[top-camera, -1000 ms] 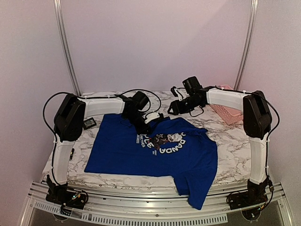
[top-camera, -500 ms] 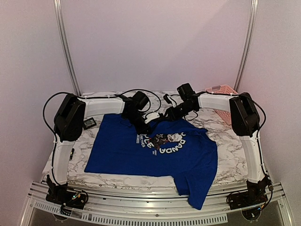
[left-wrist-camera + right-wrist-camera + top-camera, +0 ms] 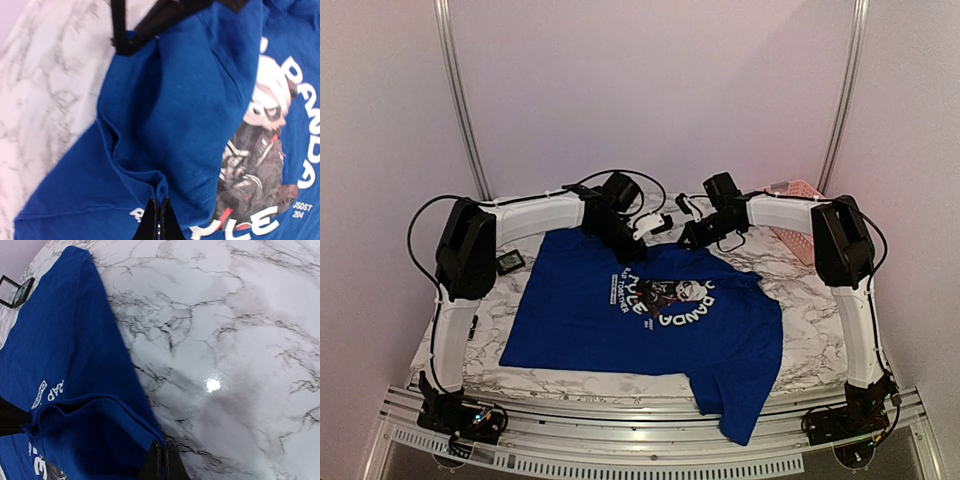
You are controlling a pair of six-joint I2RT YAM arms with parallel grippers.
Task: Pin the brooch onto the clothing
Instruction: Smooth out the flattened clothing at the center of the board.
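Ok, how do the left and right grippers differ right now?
The left gripper pinches a raised fold inside the T-shirt, close to the chest print. The right gripper is closed at the shirt's outer edge, with bare marble table right beside it. The left gripper reaches in from the left, the right gripper from the right. Both are shut, at the shirt's far end.

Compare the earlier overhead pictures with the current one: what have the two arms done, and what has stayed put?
The right gripper came down to the far edge of the T-shirt and closed on it. The left gripper, shut on the fabric throughout, drew toward the table's far side, taking a fold with it. The rest of the shirt and the black holder stayed put.
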